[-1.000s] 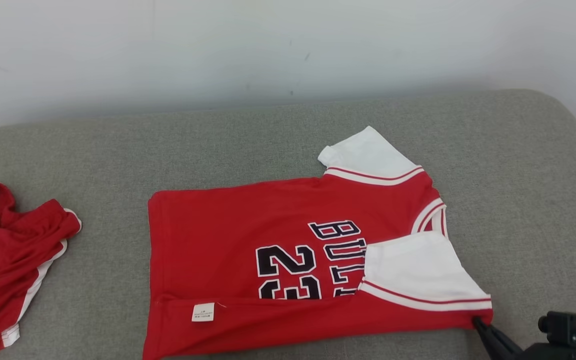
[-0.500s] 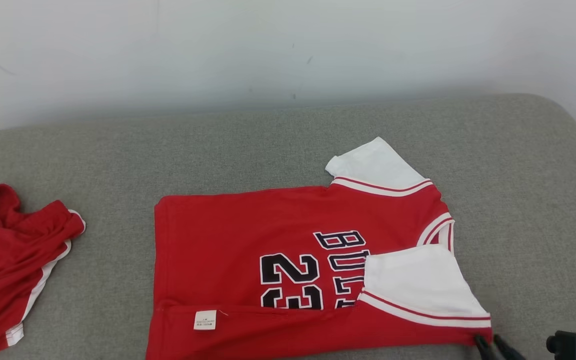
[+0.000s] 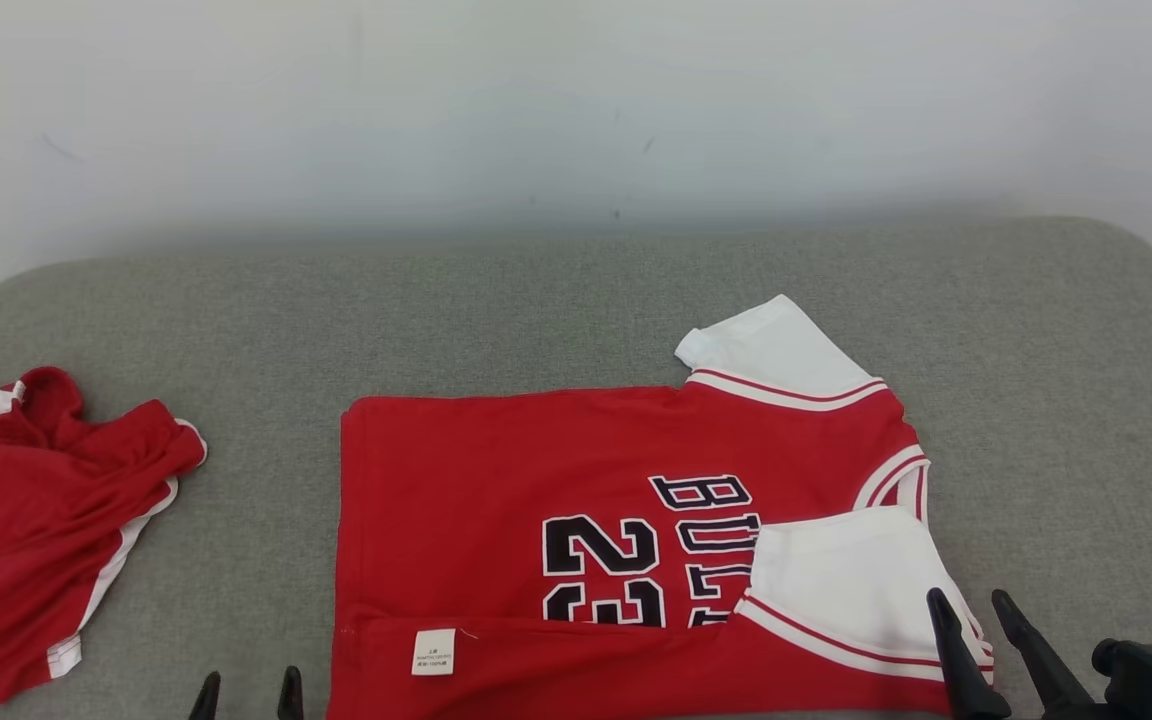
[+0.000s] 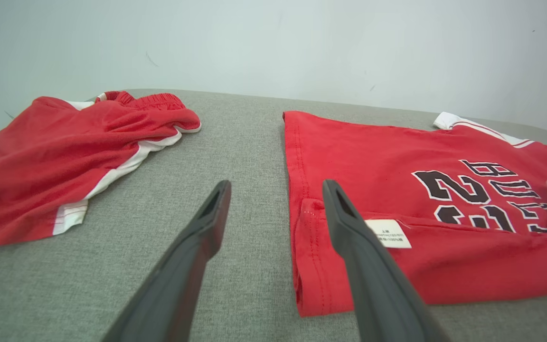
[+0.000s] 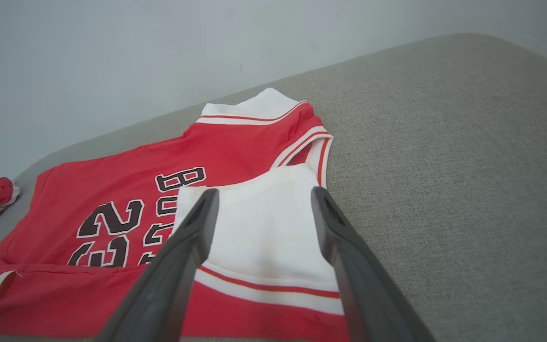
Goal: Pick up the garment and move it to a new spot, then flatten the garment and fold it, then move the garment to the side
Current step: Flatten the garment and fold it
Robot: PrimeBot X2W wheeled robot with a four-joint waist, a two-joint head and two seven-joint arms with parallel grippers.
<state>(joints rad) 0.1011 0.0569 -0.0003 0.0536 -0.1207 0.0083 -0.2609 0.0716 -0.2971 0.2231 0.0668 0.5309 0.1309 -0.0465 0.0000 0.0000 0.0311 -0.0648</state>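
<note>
Fold looks part done: near edge turned in; far side and the move aside remain.
Red shorts [image 3: 36, 520] crumpled far left, well apart. Left gripper [image 3: 247, 695] wide, empty, beside the hem. Garment [image 3: 496, 470] flat on grey cushion [image 3: 536, 290], label [image 3: 433, 651] up, near sleeve [image 3: 836, 570] tucked in. Right gripper [image 3: 971, 605] wide, empty, at that sleeve.

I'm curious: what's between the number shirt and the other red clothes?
Head view: bare grey cushion between shirt and crumpled red garment, with the open left pincer at its near end.
</note>
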